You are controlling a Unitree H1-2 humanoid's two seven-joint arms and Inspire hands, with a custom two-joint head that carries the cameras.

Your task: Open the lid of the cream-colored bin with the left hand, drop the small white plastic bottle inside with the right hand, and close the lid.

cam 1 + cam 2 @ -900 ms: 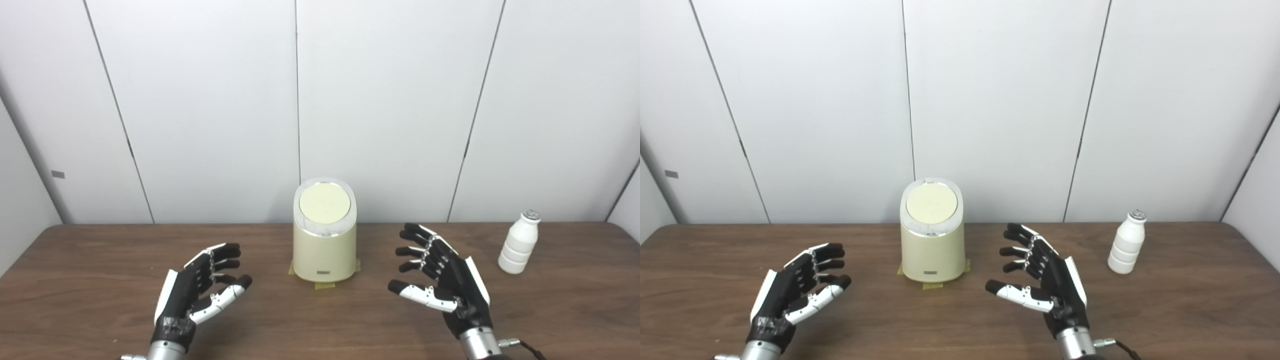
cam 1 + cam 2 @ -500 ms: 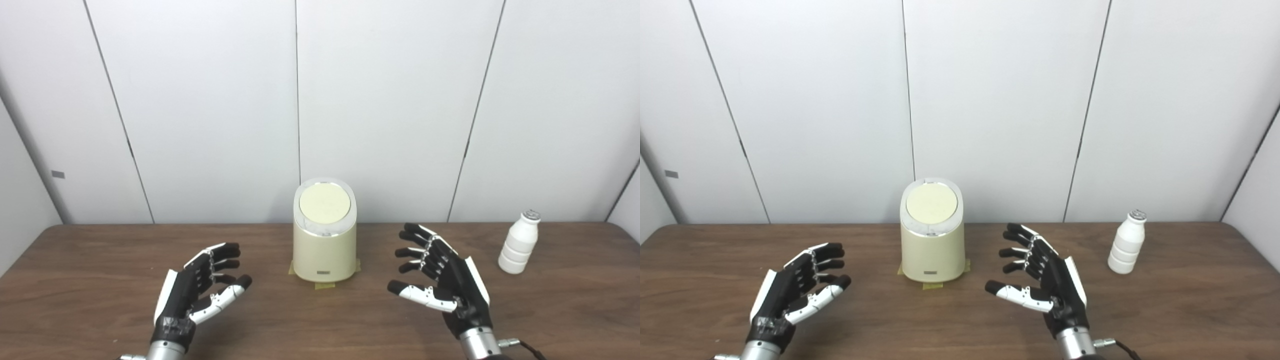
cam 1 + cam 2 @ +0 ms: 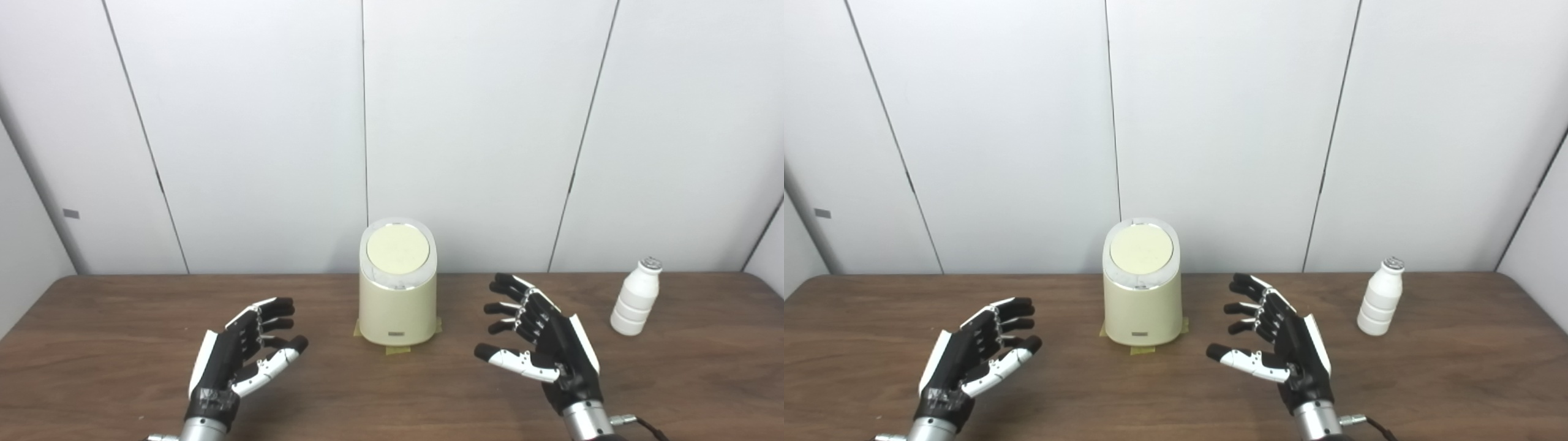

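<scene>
Both hands, L [image 3: 242,355] and R [image 3: 542,346], spread open & empty above worktop [image 3: 122,343]; bottle [image 3: 636,297] upright far R of lidded bin [image 3: 397,288], likely light, slick, tippy: grip ribbed mid-body.

Both forearms are cut off by the bottom edge; the bin's [image 3: 397,306] small front label [image 3: 396,334] is unreadable.

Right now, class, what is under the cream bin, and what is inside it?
Yellowish tape pokes out beneath the cream bin on the table. Its lid is shut, hiding the inside.
</scene>
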